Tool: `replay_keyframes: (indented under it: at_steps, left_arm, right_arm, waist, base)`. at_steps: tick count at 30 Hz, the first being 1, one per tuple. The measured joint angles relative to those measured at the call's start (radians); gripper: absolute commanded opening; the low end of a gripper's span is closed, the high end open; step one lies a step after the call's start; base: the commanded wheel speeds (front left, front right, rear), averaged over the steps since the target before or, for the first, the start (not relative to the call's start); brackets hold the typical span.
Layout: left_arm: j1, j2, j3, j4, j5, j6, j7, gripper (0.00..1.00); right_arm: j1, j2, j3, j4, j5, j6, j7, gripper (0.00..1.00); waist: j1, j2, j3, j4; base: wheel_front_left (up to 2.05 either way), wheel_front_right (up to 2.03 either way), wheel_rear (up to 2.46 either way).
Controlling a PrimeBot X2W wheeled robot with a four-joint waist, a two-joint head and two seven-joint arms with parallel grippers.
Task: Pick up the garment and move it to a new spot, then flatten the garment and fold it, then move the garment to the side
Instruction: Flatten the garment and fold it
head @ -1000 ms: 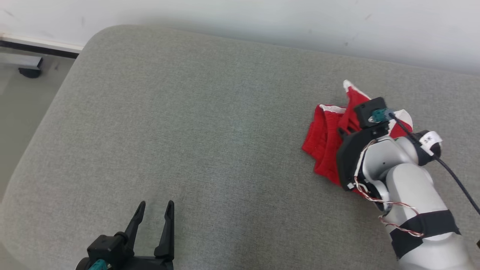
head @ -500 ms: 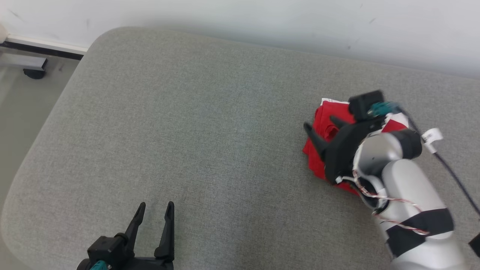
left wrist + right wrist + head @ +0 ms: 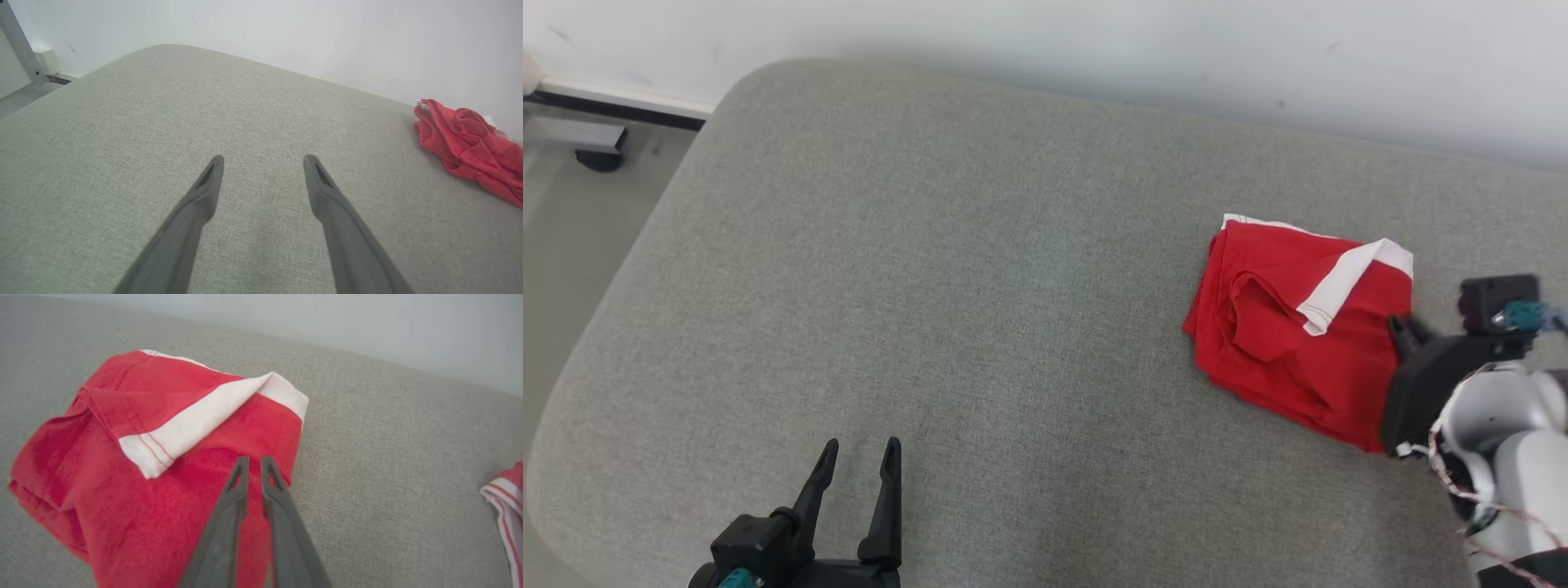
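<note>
Right claw (image 3: 254,459) has backed off the garment (image 3: 1290,327) toward our near right since the earlier frame, and the head camera shifted a little too. Nearest us, the left claw (image 3: 863,445) hangs at the cushion's (image 3: 931,245) near edge, spread wide, empty, well apart from the cloth. The right claw's fingers are almost together with a slim gap and nothing pinched, tips hovering over the garment's near right edge. The garment lies as a compact red bundle on the right part of the cushion, with a white band (image 3: 1343,273) turned back across its top. We judge the fold done and the shift to the side still in hand. For that we'd reopen the claw wider, come in low at this edge, bite through all layers rather than the top flap, and slide rather than lift, so the stack stays together. A second red piece with striped trim (image 3: 504,490) lies to the right; keep clear of it. Past the far edge is the pale wall (image 3: 1094,41).
</note>
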Motion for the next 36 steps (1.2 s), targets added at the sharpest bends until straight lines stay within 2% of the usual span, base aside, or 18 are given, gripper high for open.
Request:
replay_keyframes:
  at_steps: [6, 18, 24, 30, 32, 33, 36]
  left_arm:
    - [-0.007, -0.002, -0.002, 0.001, 0.0, -0.005, -0.001, 1.0]
    - [-0.021, -0.008, -0.011, 0.017, 0.001, -0.011, -0.003, 1.0]
    - [-0.02, -0.008, -0.011, 0.023, 0.0, -0.013, -0.003, 1.0]
    - [-0.018, -0.008, -0.014, 0.027, 0.001, -0.008, -0.003, 1.0]
    - [-0.011, -0.006, -0.003, 0.021, 0.004, 0.0, -0.004, 1.0]
    - [-0.005, -0.005, 0.007, 0.012, 0.004, -0.001, -0.004, 1.0]
    - [0.007, 0.0, 0.034, -0.02, 0.015, -0.009, -0.004, 1.0]
  right_arm:
    - [0.008, 0.029, 0.018, 0.048, -0.023, 0.0, -0.008, 0.0]
    - [-0.116, 0.035, 0.095, 0.126, -0.033, 0.0, -0.055, 0.0]
    - [-0.282, 0.042, 0.096, 0.148, -0.072, 0.0, -0.159, 0.0]
    - [-0.301, 0.077, 0.095, 0.207, -0.076, 0.0, -0.216, 0.01]
    - [-0.285, 0.077, 0.09, 0.207, -0.075, 0.0, -0.246, 0.69]
    - [-0.27, 0.079, 0.081, 0.204, -0.074, 0.0, -0.262, 1.0]
    - [-0.213, 0.097, 0.04, 0.179, -0.068, 0.0, -0.312, 1.0]
  waist:
    - [0.0001, 0.0, 0.035, 0.009]
    - [0.0002, 0.0, 0.047, 0.044]
    - [0.0002, 0.0, 0.032, 0.047]
    - [0.0002, 0.0, -0.002, 0.048]
    - [0.0001, 0.0, -0.017, 0.048]
    - [0.0001, 0.0, -0.025, 0.047]
    - [0.0001, 0.0, -0.052, 0.041]
  base:
    - [0.0, 0.0, 0.0]
    - [0.0, 0.0, 0.0]
    - [0.0, 0.0, 0.0]
    - [0.0, 0.0, 0.0]
    - [0.0, 0.0, 0.0]
    - [0.0, 0.0, 0.0]
    - [0.0, 0.0, 0.0]
